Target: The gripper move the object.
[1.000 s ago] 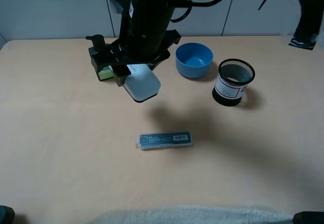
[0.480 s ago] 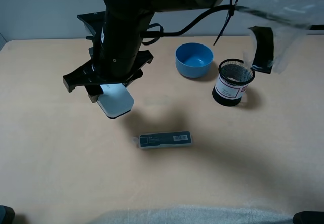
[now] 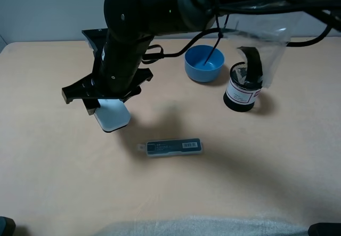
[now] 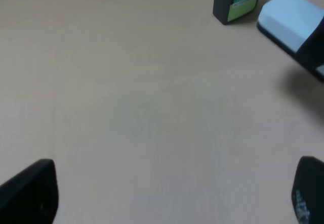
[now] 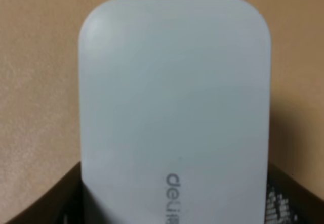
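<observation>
My right gripper reaches across to the left half of the table and is shut on the white rounded case. It holds the case tilted, low over the tabletop. The right wrist view shows the case filling the picture, with dark fingers at its sides. The left wrist view shows the case from afar. My left gripper is open and empty over bare table, with only its two black fingertips showing.
A slim dark grey barcode-labelled case lies just in front and to the right of the white case. A blue bowl and a black mesh cup stand at the back right. A dark box with a green label stands beyond the white case.
My right arm has swung left and toward the front with the white case, carrying it lower toward the table. The dark grey case, bowl and cup have not moved.
</observation>
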### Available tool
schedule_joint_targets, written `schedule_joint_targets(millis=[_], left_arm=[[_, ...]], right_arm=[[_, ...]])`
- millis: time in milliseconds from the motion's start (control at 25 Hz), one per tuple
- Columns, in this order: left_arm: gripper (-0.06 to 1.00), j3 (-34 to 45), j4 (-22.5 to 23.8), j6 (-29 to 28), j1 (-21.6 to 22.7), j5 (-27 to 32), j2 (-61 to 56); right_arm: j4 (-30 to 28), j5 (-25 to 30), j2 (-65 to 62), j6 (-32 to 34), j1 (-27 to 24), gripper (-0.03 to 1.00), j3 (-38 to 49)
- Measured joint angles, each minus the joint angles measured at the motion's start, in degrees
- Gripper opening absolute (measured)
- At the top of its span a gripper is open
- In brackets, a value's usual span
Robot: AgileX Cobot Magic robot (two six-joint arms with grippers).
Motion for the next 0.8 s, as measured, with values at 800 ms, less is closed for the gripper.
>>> schedule_joint_targets(millis=[800], left_arm=[[0.93, 0.0, 0.0, 0.0, 0.0, 0.0, 0.0]], right_arm=[[0.2, -1.1, 6.2, 12.2, 0.0, 0.46, 0.0]])
